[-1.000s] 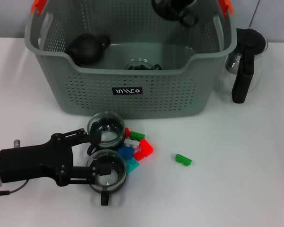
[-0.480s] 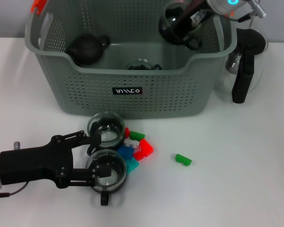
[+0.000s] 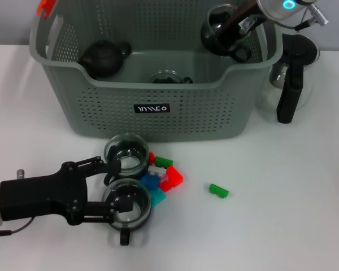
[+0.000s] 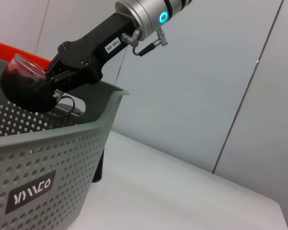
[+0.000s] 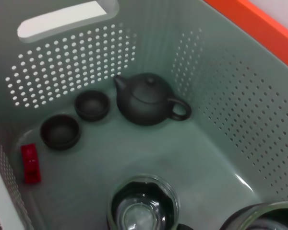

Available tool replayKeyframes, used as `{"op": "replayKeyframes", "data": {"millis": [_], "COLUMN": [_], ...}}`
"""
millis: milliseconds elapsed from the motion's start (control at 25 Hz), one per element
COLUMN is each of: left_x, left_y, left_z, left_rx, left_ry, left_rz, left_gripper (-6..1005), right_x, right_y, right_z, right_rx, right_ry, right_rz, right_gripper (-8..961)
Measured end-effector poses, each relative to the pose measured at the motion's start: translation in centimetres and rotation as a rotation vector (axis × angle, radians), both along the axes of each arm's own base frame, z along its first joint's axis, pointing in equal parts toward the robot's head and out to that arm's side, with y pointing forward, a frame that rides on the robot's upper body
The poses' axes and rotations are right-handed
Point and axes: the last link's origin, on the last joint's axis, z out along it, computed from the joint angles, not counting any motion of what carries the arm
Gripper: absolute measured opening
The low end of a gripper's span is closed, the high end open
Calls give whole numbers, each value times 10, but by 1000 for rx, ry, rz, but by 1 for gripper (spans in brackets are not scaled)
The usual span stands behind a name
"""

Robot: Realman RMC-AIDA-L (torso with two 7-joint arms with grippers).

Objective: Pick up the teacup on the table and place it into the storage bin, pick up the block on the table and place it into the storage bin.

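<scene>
**Two cups on the table, one over the bin**

You have two glass teacups on the table in front of the storage bin [image 3: 158,121]: one [image 3: 126,153] nearest the bin wall, another [image 3: 127,204] beside it. Your left gripper [image 3: 110,186] hangs above the table, its fingers spread over the two cups. Your right gripper [image 3: 233,29] is clamped on a third glass teacup [image 3: 221,25], held above the bin's far right corner.

Loose blocks: a cluster [image 3: 164,176] beside the cups, with red, green and blue pieces, plus one green block [image 3: 218,191] apart.

Inside the bin you can count one dark teapot [image 5: 146,98], two dark small cups [image 5: 92,105] [image 5: 60,131], one red block [image 5: 30,163] and one glass cup [image 5: 143,206].
</scene>
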Motion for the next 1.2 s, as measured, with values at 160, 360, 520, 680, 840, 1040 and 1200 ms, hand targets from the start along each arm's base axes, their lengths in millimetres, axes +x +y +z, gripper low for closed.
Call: {"op": "replayKeyframes", "data": {"millis": [160,360,520,680,840,1040,1200], "left_x": [0,0,0,0,0,0,0], "left_y": [0,0,0,0,0,0,0], "left_z": [0,0,0,0,0,0,0], "left_rx": [0,0,1,2,3,3,4], "left_ry": [0,0,0,0,0,1,1], "left_rz": [0,0,1,1,2,2,3], "left_gripper": [933,933,933,933,933,932,932], "right_x": [2,2,2,2,2,2,1], "right_y": [-1,-2,-2,-3,-2,-2,-2], "right_z": [-2,-3,-4,-4,-4,-4,-4], "right_rx": [-1,-2,-5,-6,-4,-2,-3], "right_ry": [-15,-27,-26,-25,-25,-24,-25], "right_rz": [0,3,3,3,5,8,10], "right_gripper": [55,55,55,56,56,56,56]}}
